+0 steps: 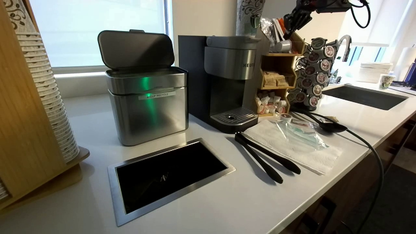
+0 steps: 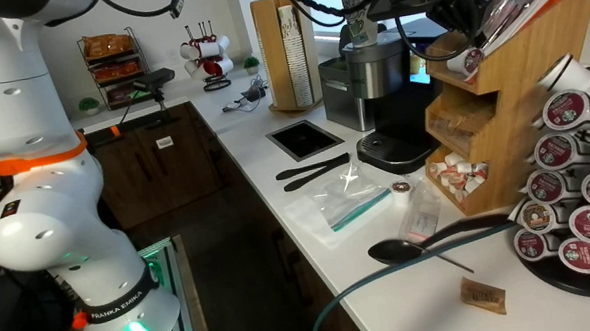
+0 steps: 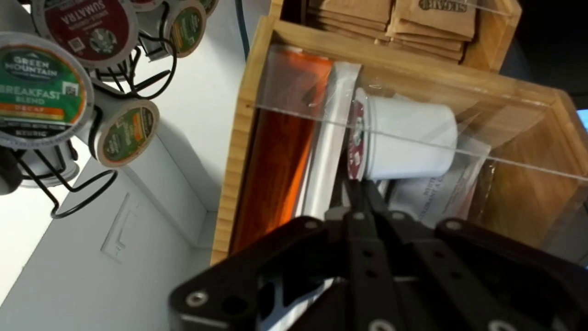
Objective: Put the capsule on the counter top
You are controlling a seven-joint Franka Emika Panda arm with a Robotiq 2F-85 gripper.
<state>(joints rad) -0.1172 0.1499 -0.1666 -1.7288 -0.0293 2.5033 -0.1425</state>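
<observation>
A white capsule with a dark red lid lies on its side in the top bin of a wooden organizer, behind its clear front panel. It shows in both exterior views. My gripper reaches down over the bin, and its narrow fingertips are closed at the capsule's rim. The gripper also shows in both exterior views; the grip itself is partly hidden there. The white counter top runs below, with a steel-framed black hole in it.
The organizer stands between a coffee maker and a rack of capsules. Tongs, a plastic bag, another capsule and a black spoon lie on the counter. A cable crosses its edge.
</observation>
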